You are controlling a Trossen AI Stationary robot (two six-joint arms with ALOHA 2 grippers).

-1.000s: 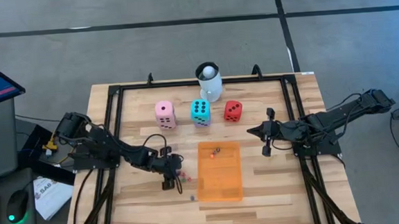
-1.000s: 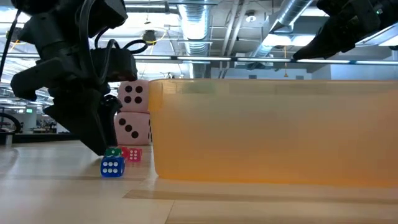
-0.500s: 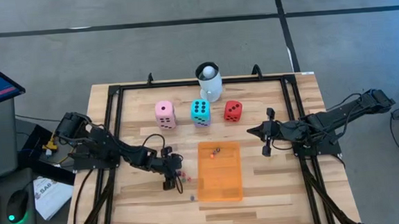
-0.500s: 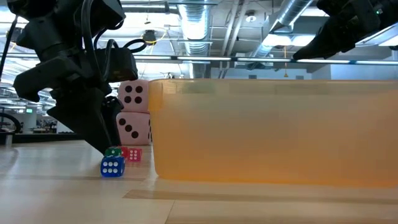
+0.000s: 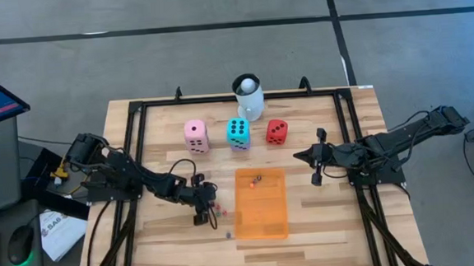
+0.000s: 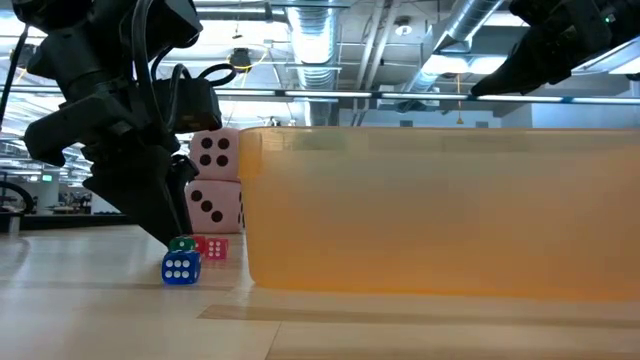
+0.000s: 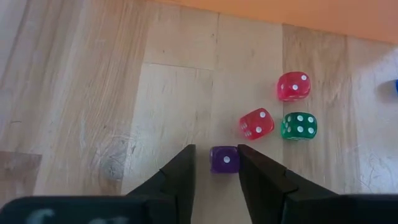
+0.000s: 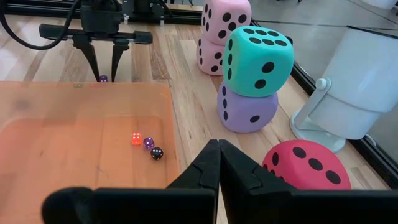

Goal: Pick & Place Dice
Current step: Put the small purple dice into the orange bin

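High view: left gripper (image 5: pixel 201 208) low on the surface (image 5: pixel 169 236), at 9 o'clock of the orange tray (image 5: pixel 261 203). Tiny dice read as specks here. Right gripper (image 5: pixel 316 169) parked at the tray's 2 o'clock. Pink dice (image 5: pixel 196 136), teal die (image 5: pixel 238 134) and red die (image 5: pixel 276 130) line up at 12 o'clock of the tray, white mug (image 5: pixel 249 97) behind them.

Low view: shows a small blue die (image 6: pixel 181 268) in front of the left gripper, with small green (image 6: pixel 181 244) and pink (image 6: pixel 214 248) ones behind it. Tray wall blocks the rest.

Left wrist view: the fingers (image 7: pixel 178 176) bracket a small purple die (image 7: pixel 224 159), narrow gap, contact not clear. Red die (image 7: pixel 256 124), green die (image 7: pixel 298 126) and another red (image 7: pixel 293 86) sit just beyond.

Right wrist view: its fingers (image 8: pixel 205 167) are pressed together, empty. Shows more clearly than the high view: teal die is stacked on a purple die (image 8: pixel 245 107), pink is a two-stack, three tiny dice (image 8: pixel 148 144) lie in the tray.
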